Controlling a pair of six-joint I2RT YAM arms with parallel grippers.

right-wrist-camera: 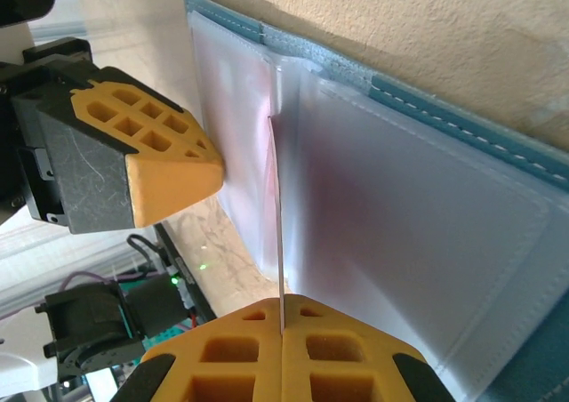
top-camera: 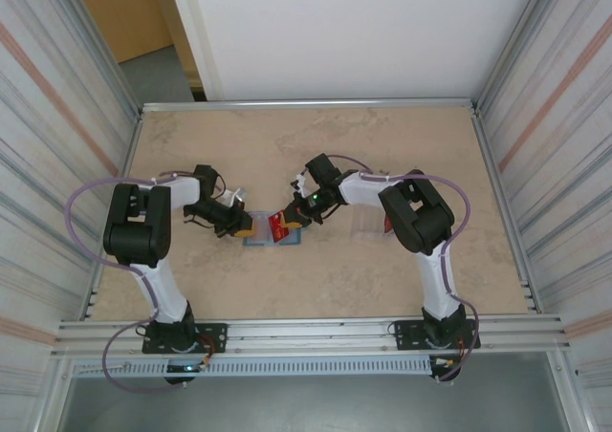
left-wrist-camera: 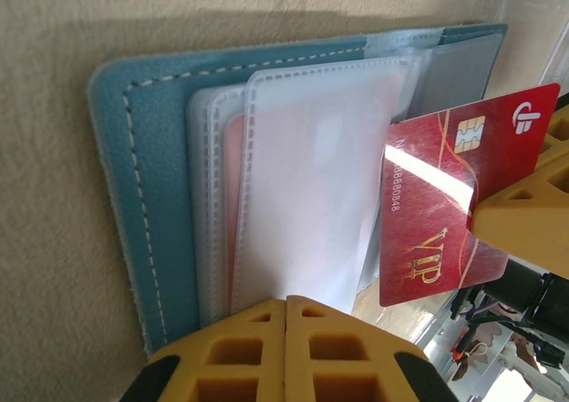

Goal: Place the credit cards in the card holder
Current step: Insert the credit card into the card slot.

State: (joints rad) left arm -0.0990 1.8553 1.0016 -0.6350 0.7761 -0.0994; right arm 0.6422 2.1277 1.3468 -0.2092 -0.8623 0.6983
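Note:
The card holder (top-camera: 258,240) lies open on the table, teal-blue with white stitching (left-wrist-camera: 111,197) and clear sleeves (left-wrist-camera: 311,188) (right-wrist-camera: 427,242). Something reddish shows faintly through one sleeve (left-wrist-camera: 233,206). My right gripper (top-camera: 290,220) (right-wrist-camera: 282,306) is shut on a red credit card (top-camera: 278,226) marked VIP (left-wrist-camera: 436,206). The card is seen edge-on (right-wrist-camera: 277,206), its far end at the sleeves near the fold. My left gripper (top-camera: 239,226) (left-wrist-camera: 286,302) is shut, its yellow fingertips (right-wrist-camera: 191,166) resting against the sleeve's edge, with nothing seen between them.
A clear plastic case (top-camera: 368,224) lies to the right of the holder, beside the right arm. Metal rails (top-camera: 306,329) run along the table's near edge, and corrugated walls (top-camera: 57,117) close in both sides.

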